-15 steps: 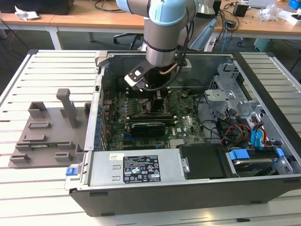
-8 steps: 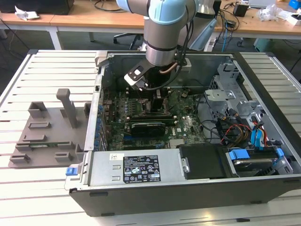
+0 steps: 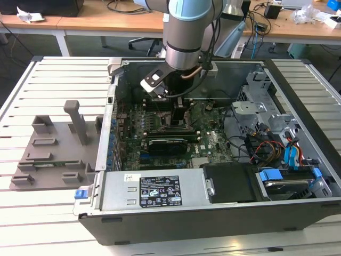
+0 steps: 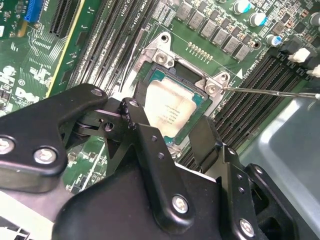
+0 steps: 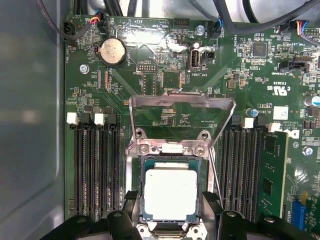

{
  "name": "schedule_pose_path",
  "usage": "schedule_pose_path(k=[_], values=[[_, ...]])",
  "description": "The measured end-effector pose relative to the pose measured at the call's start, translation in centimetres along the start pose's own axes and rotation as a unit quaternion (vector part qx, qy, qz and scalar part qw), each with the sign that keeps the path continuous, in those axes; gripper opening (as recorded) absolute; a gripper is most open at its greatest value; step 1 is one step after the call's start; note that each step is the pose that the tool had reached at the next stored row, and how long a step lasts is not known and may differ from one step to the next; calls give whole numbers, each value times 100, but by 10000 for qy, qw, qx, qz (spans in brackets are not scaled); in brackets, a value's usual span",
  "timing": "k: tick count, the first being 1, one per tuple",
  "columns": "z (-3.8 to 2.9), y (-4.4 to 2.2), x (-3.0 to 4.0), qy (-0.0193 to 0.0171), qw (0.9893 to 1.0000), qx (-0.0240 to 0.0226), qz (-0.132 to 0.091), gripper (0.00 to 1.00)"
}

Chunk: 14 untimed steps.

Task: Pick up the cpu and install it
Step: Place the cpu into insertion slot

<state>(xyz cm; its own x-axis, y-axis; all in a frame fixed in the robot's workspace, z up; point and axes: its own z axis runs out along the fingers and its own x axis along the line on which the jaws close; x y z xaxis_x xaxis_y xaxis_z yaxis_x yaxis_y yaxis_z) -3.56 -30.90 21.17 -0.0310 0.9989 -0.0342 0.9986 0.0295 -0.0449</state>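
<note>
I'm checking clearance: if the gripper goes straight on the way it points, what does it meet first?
Probably the cpu, lying at the socket directly ahead of the gripper; the gap left is unclear.

The silver-grey cylindrical metal arm (image 3: 184, 34) has a pale blue rounded plastic cap (image 3: 192, 8) at its joint and a glossy black band (image 3: 184, 53) around its lower rim. A thin black cable (image 3: 213, 37) runs along its flank on the exterior view's right. Under the band there is a copper-coloured ring (image 3: 193, 74). A small white-and-black boxy block (image 3: 154, 82) is fixed to the wrist on the exterior view's left.

The matte black metal gripper (image 4: 167, 120) is built of flat, round-ended links with bevelled edges. Silver round-headed screws (image 4: 44, 156) with socket heads pin the links together. In the first wrist view the gripper (image 5: 170, 200) shows rounded black knuckles, each with a small dark pin.
</note>
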Motion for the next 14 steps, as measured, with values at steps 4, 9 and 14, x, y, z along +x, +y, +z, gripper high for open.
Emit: schedule_pose_path(k=[4, 9, 14], values=[[-16, -1, 0, -1, 10000, 0, 0, 62], [-41, -2, -1, -1, 10000, 0, 0, 62], [-70, -3, -2, -2, 10000, 0, 0, 62]])
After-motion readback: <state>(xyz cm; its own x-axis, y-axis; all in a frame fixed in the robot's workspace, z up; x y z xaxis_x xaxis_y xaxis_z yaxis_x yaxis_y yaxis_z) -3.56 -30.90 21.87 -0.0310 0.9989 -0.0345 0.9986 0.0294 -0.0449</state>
